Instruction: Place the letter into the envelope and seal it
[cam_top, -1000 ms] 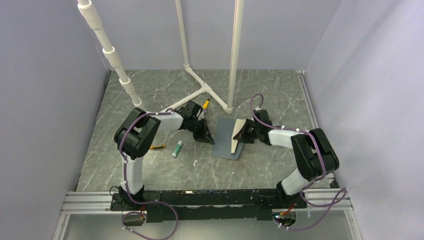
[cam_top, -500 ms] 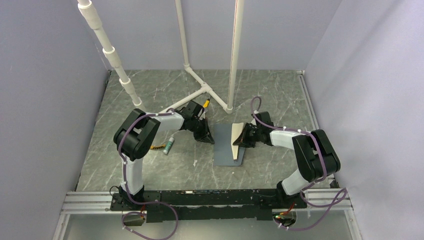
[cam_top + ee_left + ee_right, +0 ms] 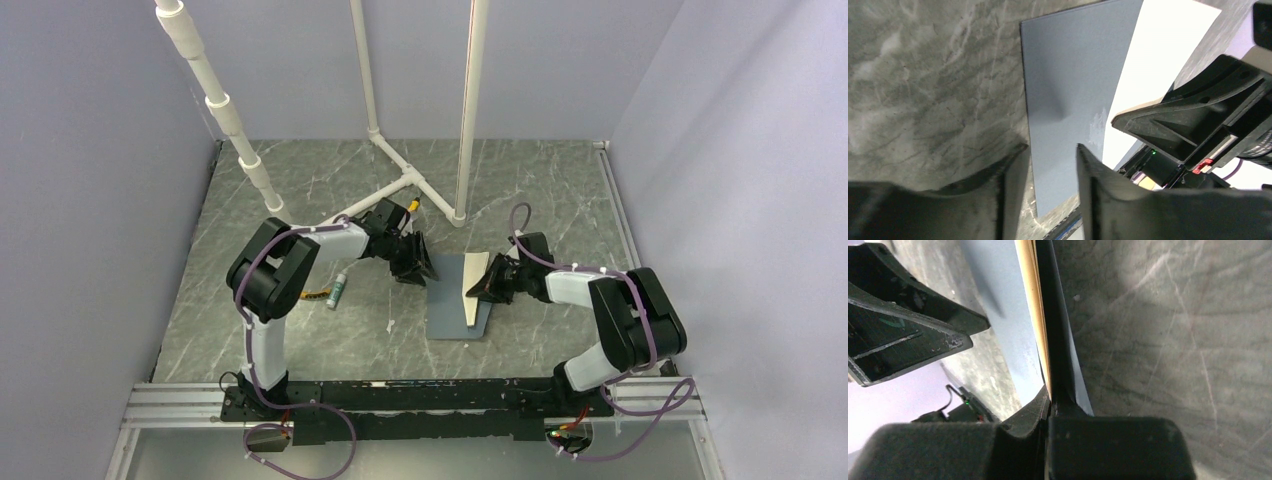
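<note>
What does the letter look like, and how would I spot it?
Look at the middle of the table, where a blue-grey envelope lies flat. The letter is the cream sheet along its right side, pinched by the right gripper. It is the only pale paper there; the envelope is darker.

**benchwatcher:** so what's the booth itself like?

**mossy_k:** pretty bare tbh. Plain lilac-grey matte walls (image 3: pixel 90 200) box it in on the left, back and right. No windows in shot. The floor of it is a grey-green marble-patterned flat tabletop (image 3: pixel 540 180) with thin white veins.

**benchwatcher:** any fixtures?

**mossy_k:** thin white plastic pipes (image 3: pixel 468 110) stand at the back and meet at a branching joint lying on the surface. A thicker segmented white pipe (image 3: pixel 215 100) leans in from the upper left. A silver aluminium rail (image 3: pixel 170 400) runs along the near edge. Light's soft and even, shadows are faint.
</note>
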Controlling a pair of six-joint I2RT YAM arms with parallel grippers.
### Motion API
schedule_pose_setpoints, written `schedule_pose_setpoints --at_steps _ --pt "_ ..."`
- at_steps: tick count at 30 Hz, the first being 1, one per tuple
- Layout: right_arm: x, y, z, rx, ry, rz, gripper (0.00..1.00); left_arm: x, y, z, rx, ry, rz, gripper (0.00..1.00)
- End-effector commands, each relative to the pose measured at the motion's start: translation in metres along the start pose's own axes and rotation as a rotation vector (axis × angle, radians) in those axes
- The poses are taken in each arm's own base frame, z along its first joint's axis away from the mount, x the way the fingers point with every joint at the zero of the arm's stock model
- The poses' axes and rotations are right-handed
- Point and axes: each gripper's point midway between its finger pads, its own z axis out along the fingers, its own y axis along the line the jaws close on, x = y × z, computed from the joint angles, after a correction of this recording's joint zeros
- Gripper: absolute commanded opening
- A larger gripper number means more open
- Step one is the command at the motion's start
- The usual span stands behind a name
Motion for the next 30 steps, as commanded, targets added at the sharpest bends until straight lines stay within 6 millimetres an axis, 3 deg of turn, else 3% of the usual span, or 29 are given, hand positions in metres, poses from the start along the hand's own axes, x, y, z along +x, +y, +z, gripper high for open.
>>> schedule_pose_setpoints --at_steps 1,8,17,20,23,30 --pt "-0.013 0.028 -0.012 -0.131 -0.057 0.035 0.00 0.001 0.027 -0.001 -0.100 -0.029 -0.021 0.55" --pt "-0.020 0.040 -0.020 -0.216 -0.086 0.075 0.00 0.010 0.021 0.000 -0.037 -0.004 -0.045 0.59" --pt "-0.014 0.040 -0.015 -0.253 -0.054 0.070 0.00 0.011 0.000 0.006 0.161 0.062 -0.132 0.37" --pt "-0.015 0.040 -0.016 -0.245 -0.054 0.053 0.00 0.010 -0.005 0.001 0.231 0.069 -0.172 0.24" --pt "-0.013 0.037 -0.015 -0.229 -0.045 0.043 0.00 0.005 -0.009 -0.003 0.277 0.062 -0.180 0.04" --pt "-0.004 0.006 -0.013 -0.067 -0.006 0.028 0.00 -0.005 -0.002 -0.008 0.181 0.003 -0.107 0.03"
